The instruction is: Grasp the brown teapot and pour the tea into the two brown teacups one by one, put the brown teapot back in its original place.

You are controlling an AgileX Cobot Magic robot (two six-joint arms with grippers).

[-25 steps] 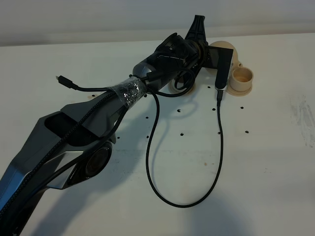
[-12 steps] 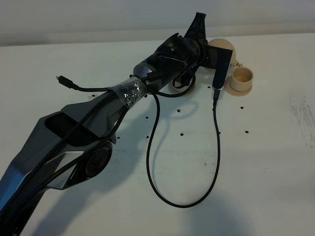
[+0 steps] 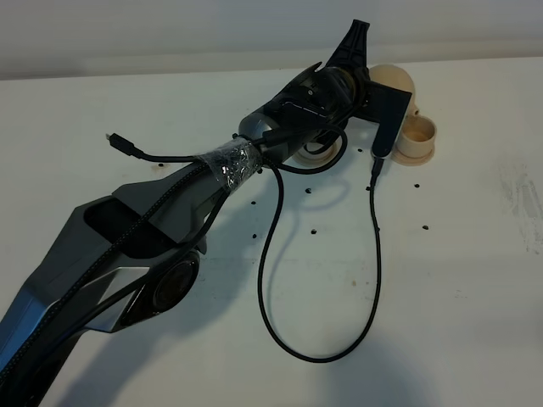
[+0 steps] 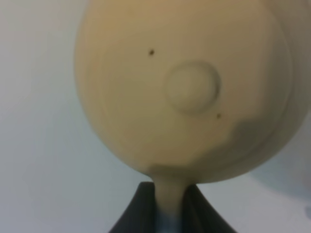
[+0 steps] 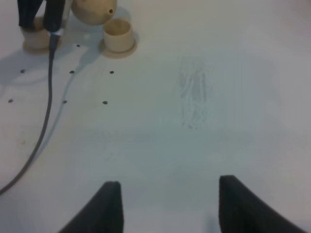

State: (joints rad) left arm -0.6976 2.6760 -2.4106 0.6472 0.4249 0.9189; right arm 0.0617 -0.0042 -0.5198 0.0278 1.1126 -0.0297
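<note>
My left gripper (image 3: 371, 78) is shut on the loop handle of the brown teapot (image 3: 397, 78) at the far middle of the table. In the left wrist view the teapot (image 4: 184, 87) fills the frame, lid knob toward the camera, with its handle between the fingers (image 4: 138, 213). One brown teacup (image 3: 418, 134) stands on its saucer just right of the pot. The other cup's saucer (image 3: 329, 154) peeks out under my arm. The right wrist view shows the teapot (image 5: 92, 9) and both cups (image 5: 118, 34) (image 5: 35, 38). My right gripper (image 5: 167, 194) is open and empty. The wide teapot saucer is hidden.
A black cable (image 3: 373, 254) loops from the left wrist camera (image 3: 386, 119) over the middle of the white table (image 3: 475, 280). Small dark specks (image 3: 314, 229) dot the table. A faint scuffed patch (image 5: 194, 97) lies ahead of the right gripper.
My left arm has shifted slightly right and up, lifting the teapot a little higher. More of the left cup's saucer now shows.
</note>
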